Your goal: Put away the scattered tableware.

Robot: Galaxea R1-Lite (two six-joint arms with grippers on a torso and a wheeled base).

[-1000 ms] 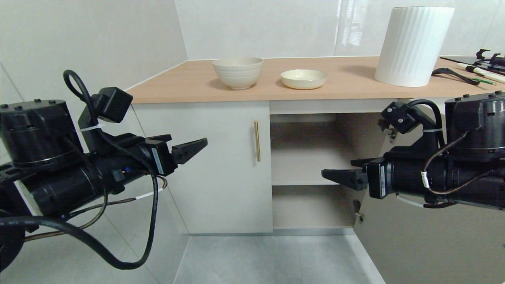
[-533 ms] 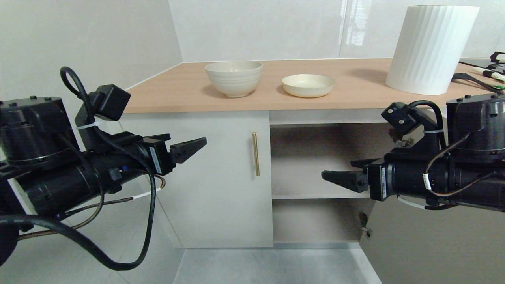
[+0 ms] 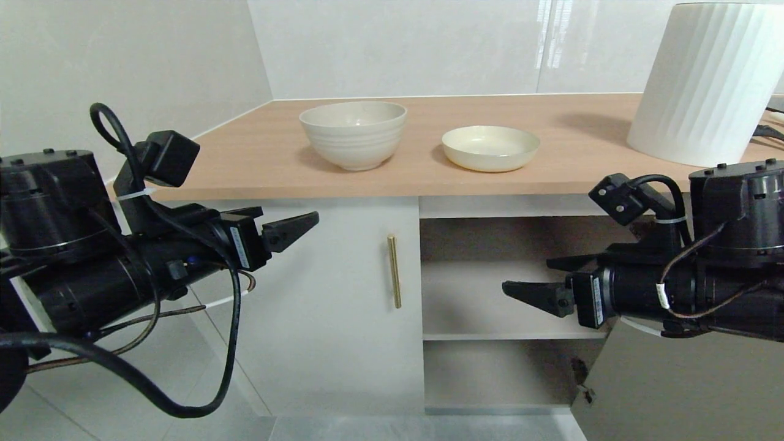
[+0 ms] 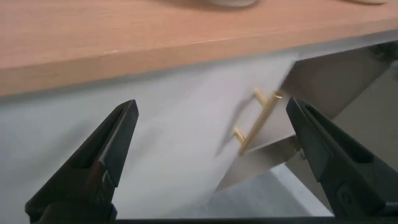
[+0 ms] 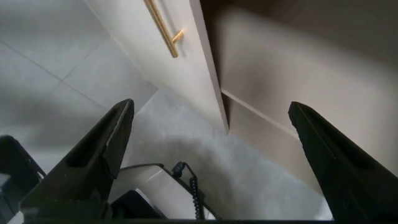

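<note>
Camera now nearer the counter (image 3: 257, 160); bowl (image 3: 353, 133) and dish (image 3: 490, 147) await pickup. Left gripper (image 4: 211, 112) and right gripper (image 5: 211, 112): fingers apart, empty.

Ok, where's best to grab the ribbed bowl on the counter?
Probably grip the ribbed bowl by its rim, pinching the wall inside and out, coming down from above at the near edge. It stands upright, mouth open, and its rounded body looks too wide to span.
</note>
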